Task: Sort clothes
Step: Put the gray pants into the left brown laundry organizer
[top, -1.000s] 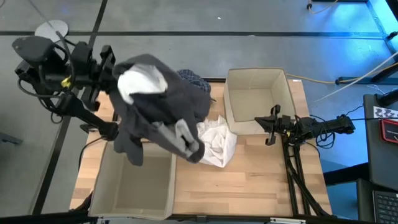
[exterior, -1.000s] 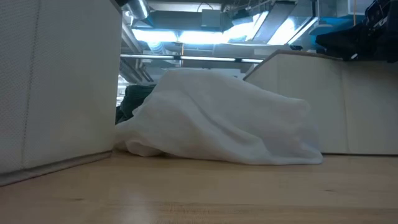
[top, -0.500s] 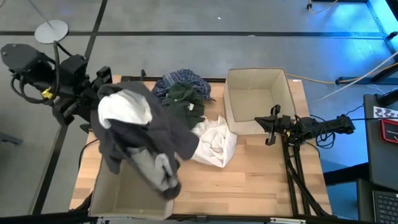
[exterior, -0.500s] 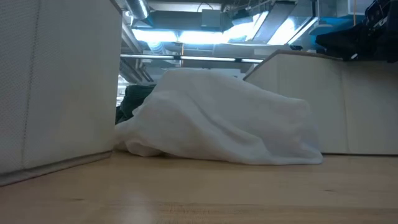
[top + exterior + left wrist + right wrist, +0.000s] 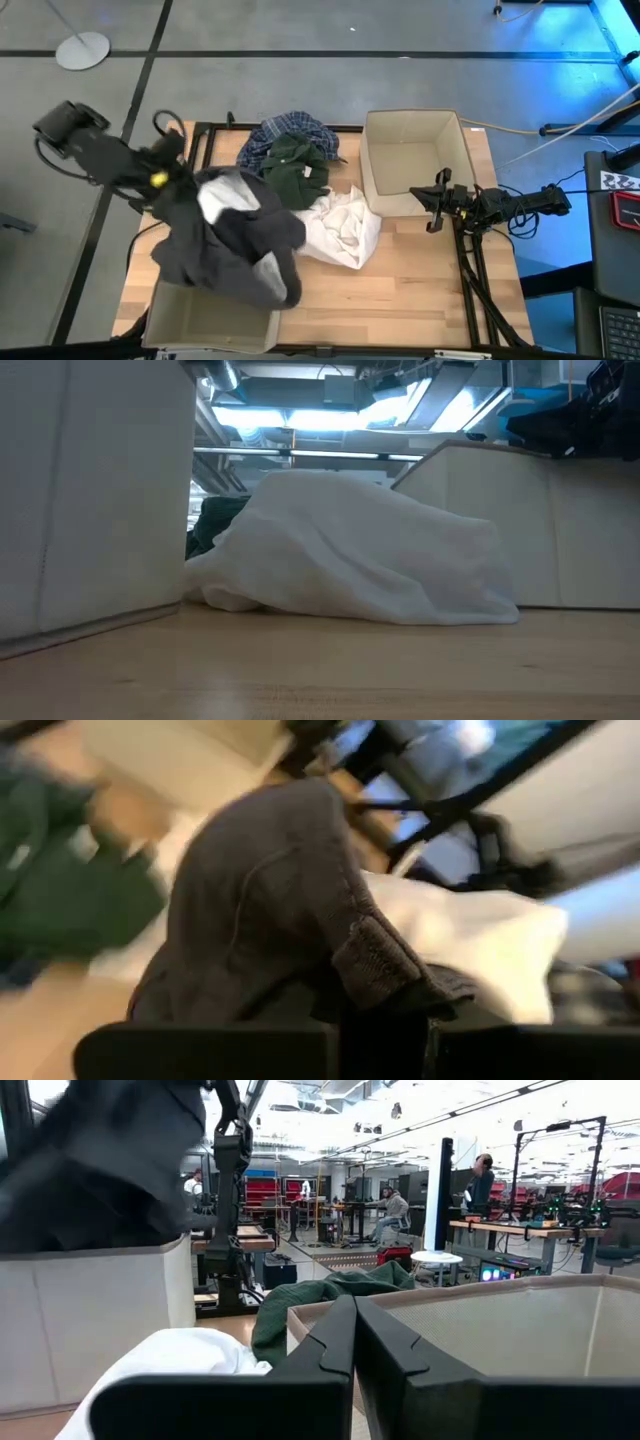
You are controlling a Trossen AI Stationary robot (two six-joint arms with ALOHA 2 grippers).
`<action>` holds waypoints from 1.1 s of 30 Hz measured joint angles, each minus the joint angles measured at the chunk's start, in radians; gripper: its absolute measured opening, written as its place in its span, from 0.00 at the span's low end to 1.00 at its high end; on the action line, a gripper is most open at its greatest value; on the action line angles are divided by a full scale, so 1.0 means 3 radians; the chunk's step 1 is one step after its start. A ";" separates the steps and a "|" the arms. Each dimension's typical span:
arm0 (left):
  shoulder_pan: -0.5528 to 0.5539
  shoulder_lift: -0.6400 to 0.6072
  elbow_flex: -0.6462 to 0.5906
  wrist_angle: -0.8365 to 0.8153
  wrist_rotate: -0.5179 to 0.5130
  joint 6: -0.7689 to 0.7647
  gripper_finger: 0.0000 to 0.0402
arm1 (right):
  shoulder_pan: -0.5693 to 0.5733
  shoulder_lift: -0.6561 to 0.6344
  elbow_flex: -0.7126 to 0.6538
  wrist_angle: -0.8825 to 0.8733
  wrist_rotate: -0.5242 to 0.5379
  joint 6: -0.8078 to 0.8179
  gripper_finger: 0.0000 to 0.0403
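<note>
The left gripper (image 5: 178,190) pinches the dark grey hoodie (image 5: 235,245) over the near bin (image 5: 215,318). The right gripper (image 5: 432,208), closed, waits by the far bin (image 5: 415,130). The plaid shirt (image 5: 280,132), green top (image 5: 297,165) and white cloth (image 5: 345,228) lie unsorted on the table (image 5: 400,290).

The left pincer (image 5: 178,185) has carried the dark grey-black piece (image 5: 225,245) down over the near-left bin (image 5: 205,325).

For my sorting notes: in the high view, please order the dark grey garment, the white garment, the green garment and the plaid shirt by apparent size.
1. dark grey garment, though lifted nearer the camera.
2. white garment.
3. green garment and plaid shirt: alike; the shirt is partly covered.
</note>
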State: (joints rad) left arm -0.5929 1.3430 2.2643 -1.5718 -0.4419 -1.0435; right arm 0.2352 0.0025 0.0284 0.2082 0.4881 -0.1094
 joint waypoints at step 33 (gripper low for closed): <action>-0.0541 -0.0019 -0.3144 0.0636 0.0146 -0.0608 0.07 | -0.0001 0.0000 0.0000 -0.0001 -0.0014 0.0026 0.03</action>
State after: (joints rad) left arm -0.7553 1.3373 1.3210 -1.3811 -0.3982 -1.2260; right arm 0.2348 0.0025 0.0284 0.2080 0.4839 -0.1017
